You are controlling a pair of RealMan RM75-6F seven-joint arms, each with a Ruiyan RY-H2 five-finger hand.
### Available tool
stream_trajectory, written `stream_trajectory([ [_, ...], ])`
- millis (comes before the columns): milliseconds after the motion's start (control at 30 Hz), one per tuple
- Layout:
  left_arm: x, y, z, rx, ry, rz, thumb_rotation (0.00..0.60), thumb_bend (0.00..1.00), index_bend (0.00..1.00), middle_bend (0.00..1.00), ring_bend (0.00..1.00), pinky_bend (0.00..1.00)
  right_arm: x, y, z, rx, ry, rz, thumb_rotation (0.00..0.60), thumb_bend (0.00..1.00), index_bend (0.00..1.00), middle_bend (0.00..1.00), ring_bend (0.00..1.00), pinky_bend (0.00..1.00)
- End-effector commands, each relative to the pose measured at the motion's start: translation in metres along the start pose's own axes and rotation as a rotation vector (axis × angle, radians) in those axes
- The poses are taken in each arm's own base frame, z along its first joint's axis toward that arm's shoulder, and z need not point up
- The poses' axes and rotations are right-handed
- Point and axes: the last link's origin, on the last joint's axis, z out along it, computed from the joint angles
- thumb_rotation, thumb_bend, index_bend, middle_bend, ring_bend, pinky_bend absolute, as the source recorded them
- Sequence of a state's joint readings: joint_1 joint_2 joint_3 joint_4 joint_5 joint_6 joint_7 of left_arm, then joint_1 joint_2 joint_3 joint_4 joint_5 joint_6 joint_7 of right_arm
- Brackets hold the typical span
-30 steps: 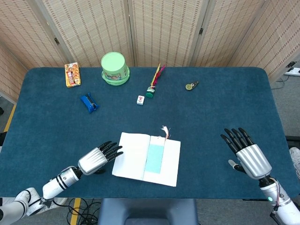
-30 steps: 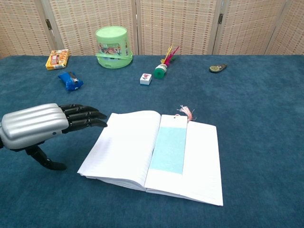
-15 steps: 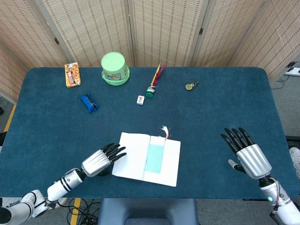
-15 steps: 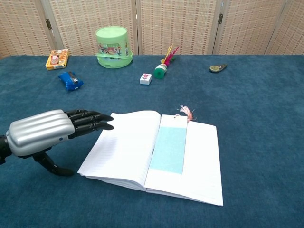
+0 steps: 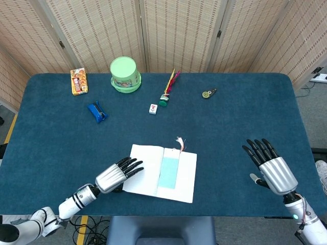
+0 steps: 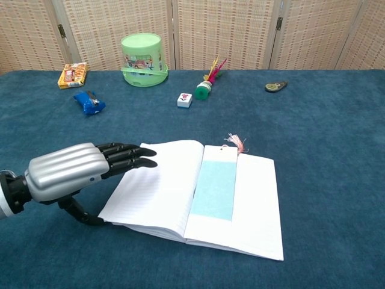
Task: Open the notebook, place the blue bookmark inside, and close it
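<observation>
Notebook (image 6: 192, 195) lies open at lower centre of the frame, and your left hand (image 6: 84, 171) sits at its left edge — fingers stretched out flat over the left page, holding nothing. On the right page, by the spine, lies the blue bookmark (image 6: 214, 189), tassel at the top edge. Your right hand (image 5: 270, 166) hangs at lower right, well apart — fingers spread, empty.
</observation>
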State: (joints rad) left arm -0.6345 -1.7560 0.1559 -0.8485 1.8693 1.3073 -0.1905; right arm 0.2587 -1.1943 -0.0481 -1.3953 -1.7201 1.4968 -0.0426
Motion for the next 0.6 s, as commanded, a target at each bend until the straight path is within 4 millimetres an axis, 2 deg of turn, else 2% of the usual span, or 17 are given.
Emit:
stream_trajectory([
  [33, 0.0, 0.001, 0.003, 0.002, 0.004, -0.011, 0.6, 0.16, 0.0, 0.01, 0.04, 0.15, 0.0, 0.001, 0.0, -0.002, 0.001, 0.002, 0.6, 0.16, 0.0, 0.01, 0.0, 0.0],
  [600, 0.0, 0.008, 0.018, 0.011, 0.083, -0.169, 0.6, 0.16, 0.19, 0.04, 0.04, 0.15, -0.001, 0.001, 0.0, -0.007, 0.015, 0.014, 0.6, 0.16, 0.0, 0.01, 0.0, 0.0],
])
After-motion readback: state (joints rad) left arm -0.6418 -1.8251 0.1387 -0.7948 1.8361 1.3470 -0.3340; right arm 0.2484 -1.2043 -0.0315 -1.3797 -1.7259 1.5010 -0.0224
